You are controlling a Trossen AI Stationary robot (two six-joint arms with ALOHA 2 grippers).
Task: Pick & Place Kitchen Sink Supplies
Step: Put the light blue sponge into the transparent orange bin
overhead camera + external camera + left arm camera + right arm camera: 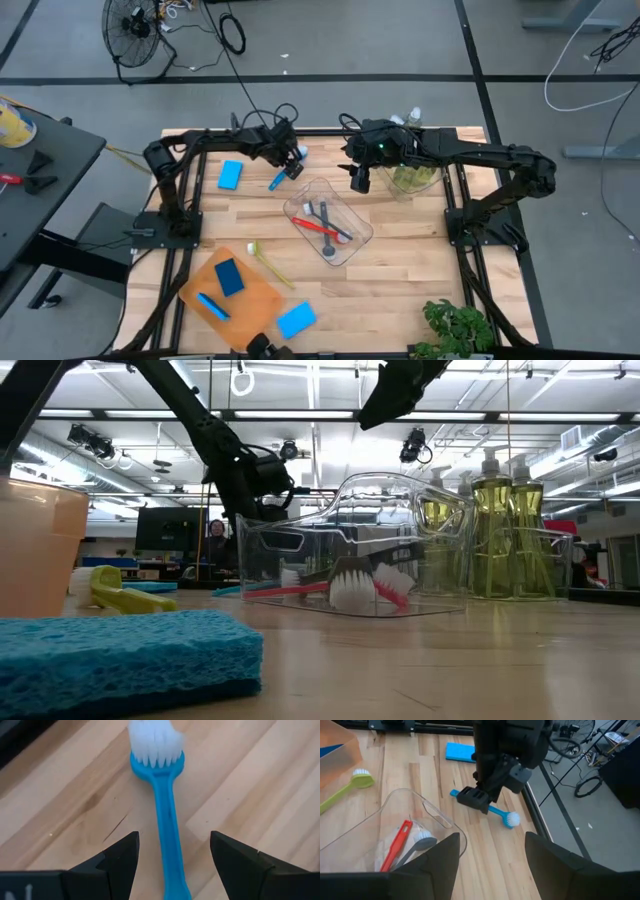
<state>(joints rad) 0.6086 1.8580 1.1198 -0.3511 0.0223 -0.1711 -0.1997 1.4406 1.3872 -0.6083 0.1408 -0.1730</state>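
Blue brush (167, 827) flat on table (420, 270), betw. fingers of part-open left tool (172, 855); right tool (490, 852) open, empty.

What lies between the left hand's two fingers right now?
In the left wrist view, the blue brush lies on the table between the open fingers of the left hand, handle running through the gap, untouched.

I can't make out any text, label, brand or number from here. The soap bottles (505, 530) at the right of the low view show no readable label.
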